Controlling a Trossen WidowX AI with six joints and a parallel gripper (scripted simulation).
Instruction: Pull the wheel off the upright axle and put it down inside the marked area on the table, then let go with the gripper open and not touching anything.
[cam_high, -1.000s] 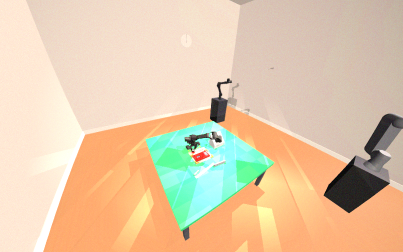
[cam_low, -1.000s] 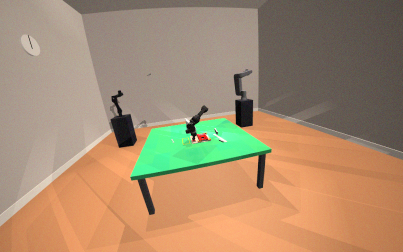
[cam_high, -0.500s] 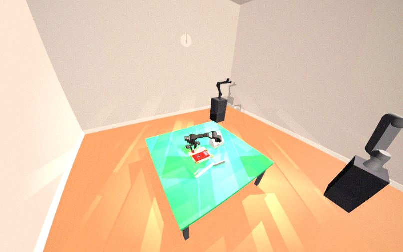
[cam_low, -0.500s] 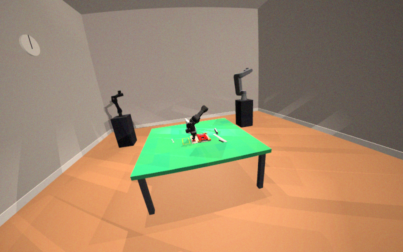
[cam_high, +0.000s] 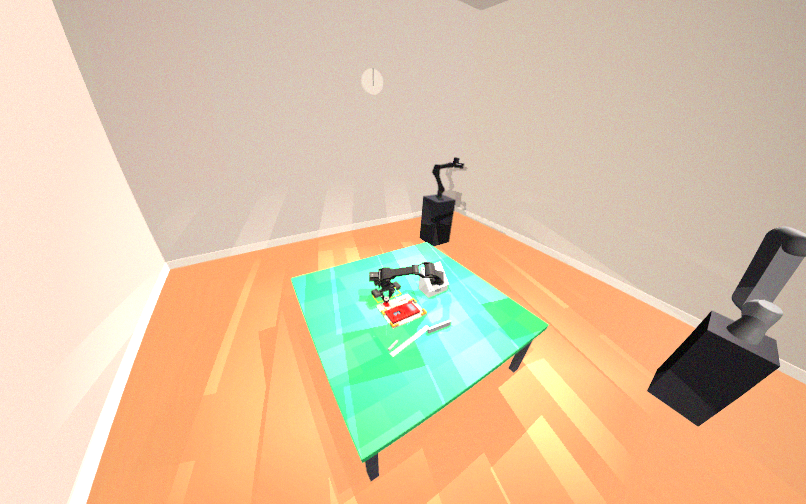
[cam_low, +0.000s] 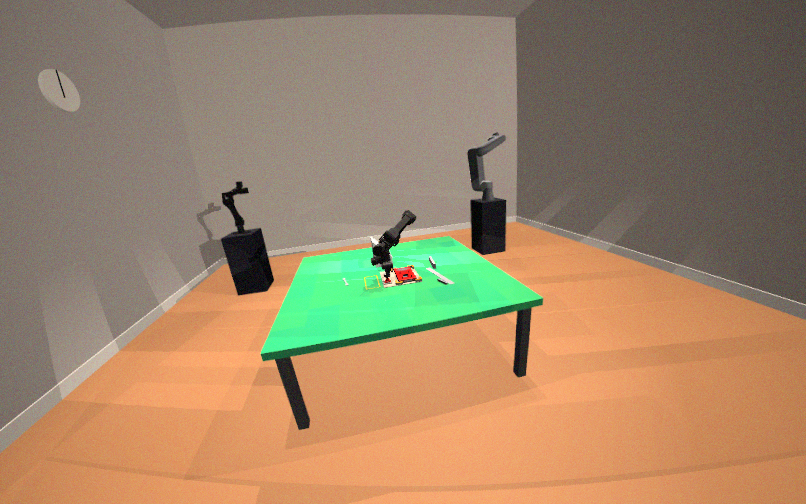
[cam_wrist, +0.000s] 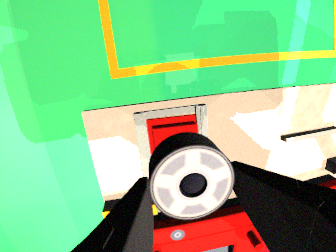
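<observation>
- The arm is slim and dark grey to black, built of jointed links.
- Its base is a pale, whitish block.
- The hand has two broad, matte black fingers.

A green table on dark legs stands on an orange wooden floor, grey walls bearing a round clock.
</observation>
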